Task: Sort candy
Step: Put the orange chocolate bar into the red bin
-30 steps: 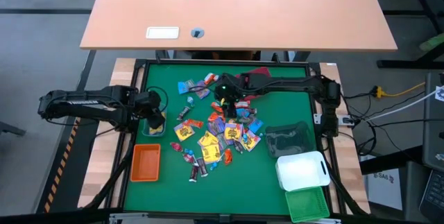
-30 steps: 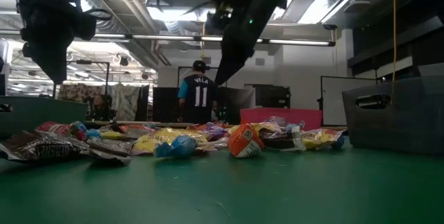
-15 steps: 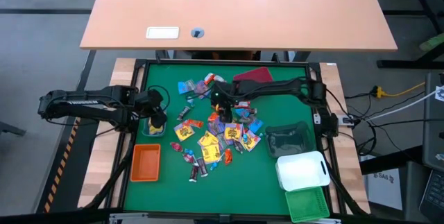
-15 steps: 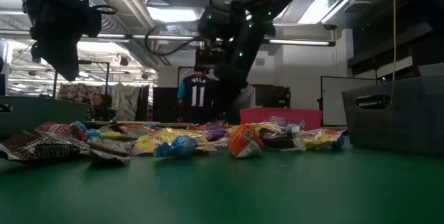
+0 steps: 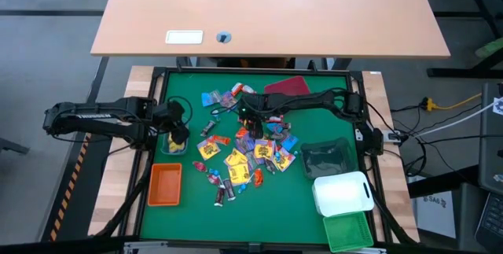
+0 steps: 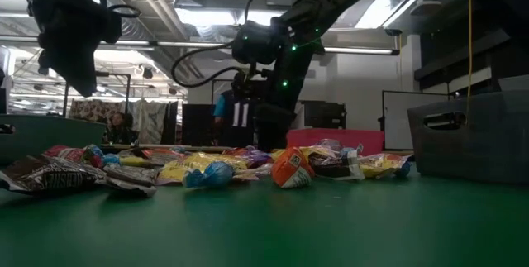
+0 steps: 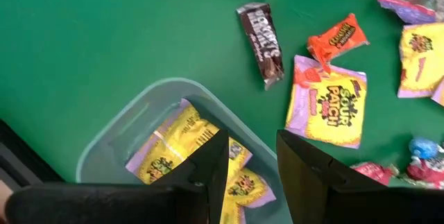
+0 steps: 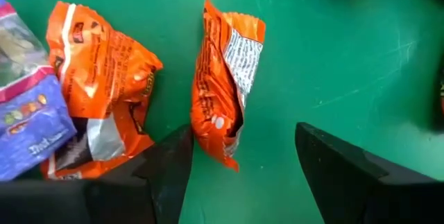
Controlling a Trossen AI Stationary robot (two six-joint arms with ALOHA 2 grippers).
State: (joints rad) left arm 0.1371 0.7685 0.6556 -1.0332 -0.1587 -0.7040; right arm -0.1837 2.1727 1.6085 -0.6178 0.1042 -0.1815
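two tools: right tool [image 8: 236, 175] wide over orange candy [image 8: 223, 78]; left tool [image 7: 251, 175] part-open above clear bin [image 7: 121, 137].

The high view looks down at an angle from well above on the whole green surface [image 5: 314, 128], while the low view sits at its level, facing across the candy pile [image 6: 207, 168] into the room. Each wrist view looks down from close range: the left on the clear bin [image 7: 132, 130], the right on an orange wrapper [image 8: 223, 89] from that pile.
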